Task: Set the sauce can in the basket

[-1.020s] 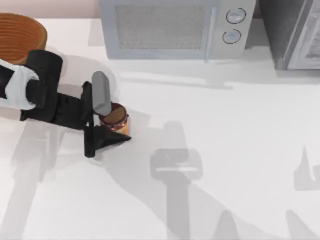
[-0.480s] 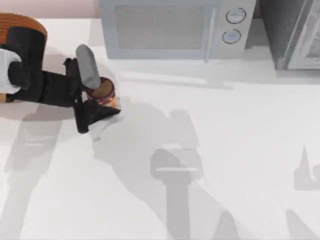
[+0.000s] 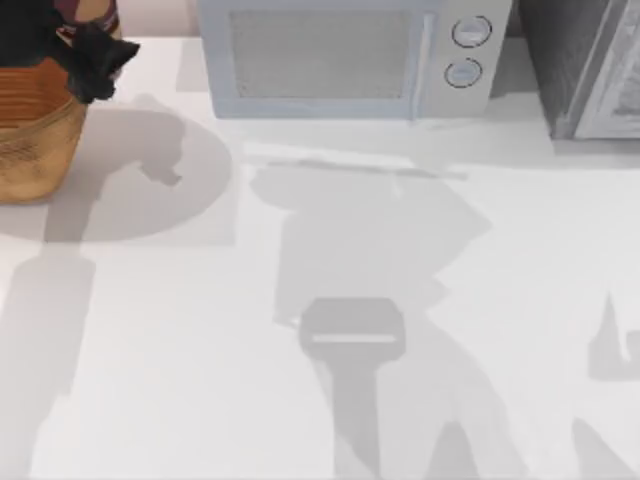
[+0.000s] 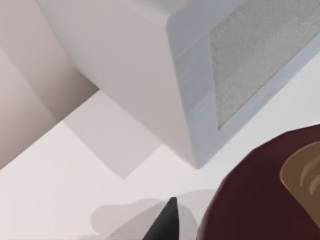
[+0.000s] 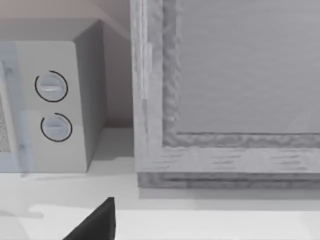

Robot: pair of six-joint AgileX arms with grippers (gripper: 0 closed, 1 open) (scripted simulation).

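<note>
— Where was the sauce can at that moment?

— Up at the far 10 o'clock corner of the top view, cut by the picture's edge. It sat over the 1 o'clock rim of the basket, held up by the left gripper. It was not down inside the basket.

— So the pincer had it?

— Yes, the left gripper was clamped on the can. One black finger stuck out toward 4 o'clock from the can, across the basket's rim. In the left wrist view the can's dark maroon top lay very close, with a black fingertip just beside it.

— And the basket itself?

— It stood on the white table at the top view's left edge, around 9 to 10 o'clock. Its ribbed orange inside and golden-brown wall both showed, and its shadow spread toward 3 o'clock.

— What else was around?

— A pale microwave stood at 12 o'clock, well apart from the basket, with two round dials on its right side. A grey appliance stood at 1 to 2 o'clock, near the microwave.

— And the other arm?

— The right gripper faced the microwave's dials and the grey appliance. I could not tell whether it was open or closed.
</note>
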